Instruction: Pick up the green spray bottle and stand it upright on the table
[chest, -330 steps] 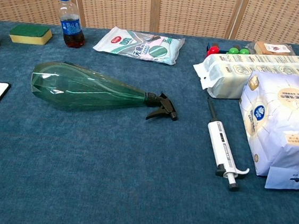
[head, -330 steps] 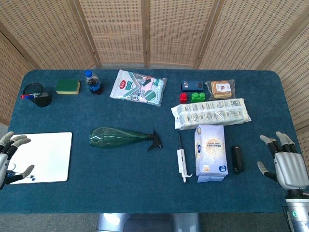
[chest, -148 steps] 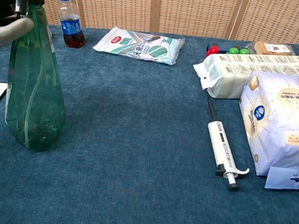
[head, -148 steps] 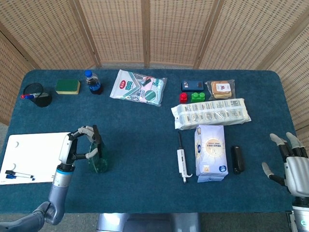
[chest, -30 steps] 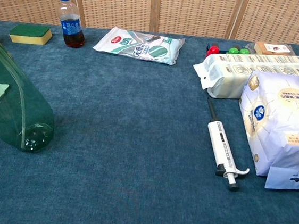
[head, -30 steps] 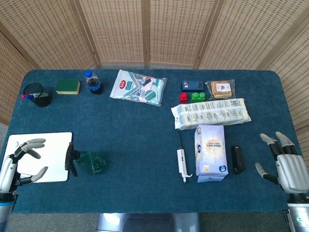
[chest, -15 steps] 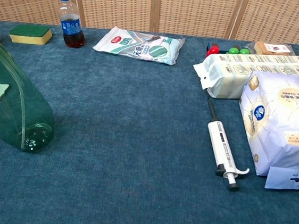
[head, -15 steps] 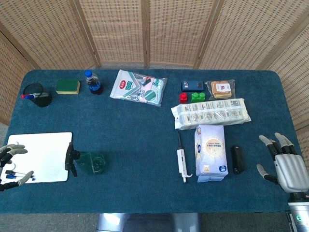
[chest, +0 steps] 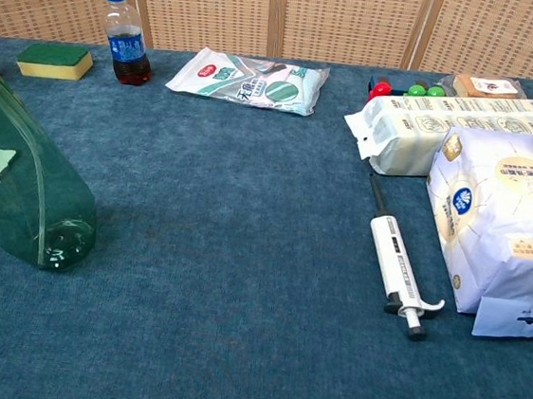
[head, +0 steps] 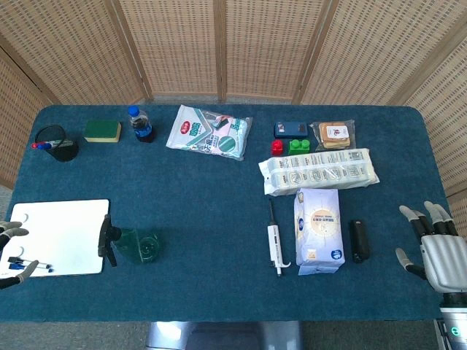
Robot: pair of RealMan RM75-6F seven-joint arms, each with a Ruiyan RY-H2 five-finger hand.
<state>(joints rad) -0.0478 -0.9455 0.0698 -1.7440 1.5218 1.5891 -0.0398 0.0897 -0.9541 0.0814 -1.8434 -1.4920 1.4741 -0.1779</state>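
The green spray bottle point(head: 139, 247) stands on its base on the blue table, left of centre, just right of the whiteboard; its black trigger head point(head: 106, 243) points up toward the camera. In the chest view the green spray bottle point(chest: 22, 186) fills the left edge and its top runs out of frame. Neither hand touches it. My left hand point(head: 11, 255) shows only partly at the left edge, over the whiteboard's corner, fingers spread and holding nothing. My right hand point(head: 436, 251) hovers off the table's right edge, fingers apart and empty.
A whiteboard point(head: 58, 233) with markers lies at the front left. A white pipette point(head: 274, 244), a white bag point(head: 318, 230) and a black case point(head: 357, 240) lie at the front right. A cola bottle point(head: 139, 124), a sponge point(head: 102, 130) and a wipes pack point(head: 210, 132) line the back.
My left hand has drawn back to the left, mostly out of the head view. The right hand has shifted slightly down and right. The bottle stays standing where it was.
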